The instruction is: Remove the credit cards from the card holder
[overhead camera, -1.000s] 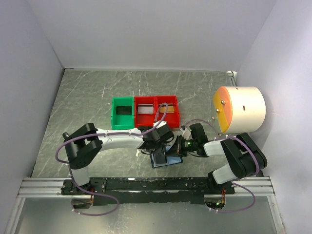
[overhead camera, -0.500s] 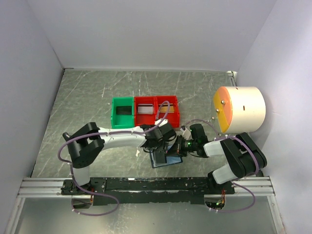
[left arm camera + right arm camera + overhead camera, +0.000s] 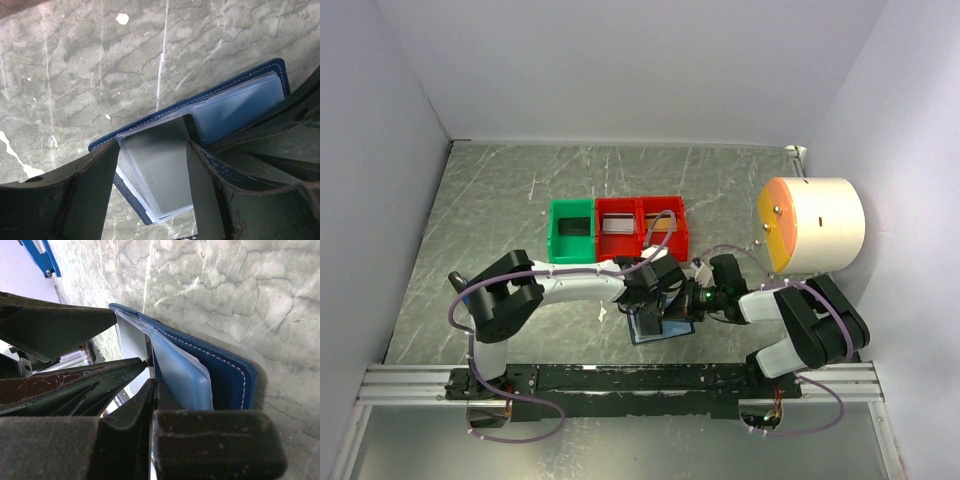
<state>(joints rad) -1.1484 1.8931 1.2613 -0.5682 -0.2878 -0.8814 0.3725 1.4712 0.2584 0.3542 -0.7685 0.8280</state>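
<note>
Left elbow (image 3: 505, 292) crept right since earlier frame; card holder (image 3: 650, 330) unmoved, open, just base-side of red bin (image 3: 620, 202). Left gripper (image 3: 152, 145) fingers straddled grey card (image 3: 160, 185), half out. Right gripper (image 3: 154, 390) clamped holder edge. Red bin seemingly held cards (image 3: 617, 226) already; extraction unfinished.

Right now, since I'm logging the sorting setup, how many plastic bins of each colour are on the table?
Green bin: 1
Red bins: 2
Total: 3
</note>
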